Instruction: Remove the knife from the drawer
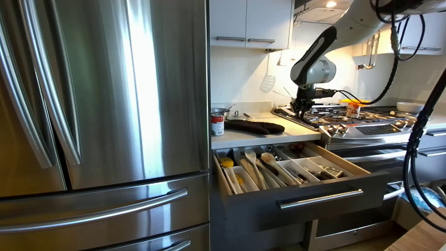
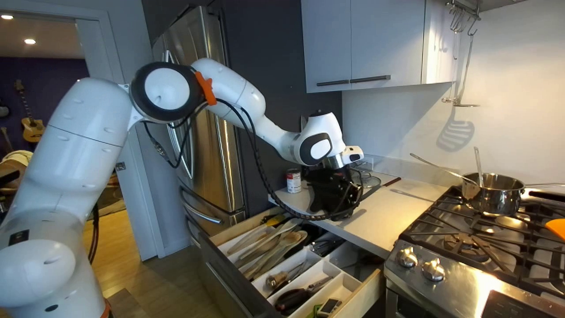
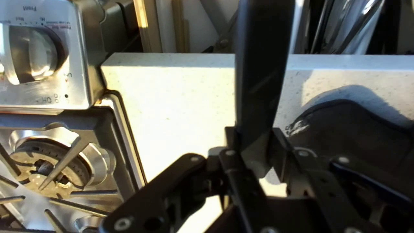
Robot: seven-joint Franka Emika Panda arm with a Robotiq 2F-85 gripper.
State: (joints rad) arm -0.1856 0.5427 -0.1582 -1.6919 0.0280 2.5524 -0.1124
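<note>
The wide drawer (image 1: 251, 213) stands open below the counter, with a dark front and a bar handle. It holds wooden spoons and other utensils in compartments. It also shows in an exterior view (image 2: 370, 295) and at the top of the wrist view (image 3: 151, 32). In the wrist view my gripper (image 3: 255, 150) is closed around a long, flat, dark object that looks like the knife (image 3: 263, 71); it reaches from the jaws past the top edge. The gripper is above the counter in both exterior views (image 1: 301, 108) (image 2: 337, 198), where the held object is not clearly distinguishable.
A black oven mitt (image 1: 256, 127) and a can (image 1: 217, 124) lie and stand on the counter (image 2: 379, 207). The gas stove (image 1: 327, 116) adjoins the counter; a pot (image 2: 494, 198) stands on it. The steel fridge (image 1: 104, 104) is beside the drawer. Cabinets (image 2: 366, 39) hang above.
</note>
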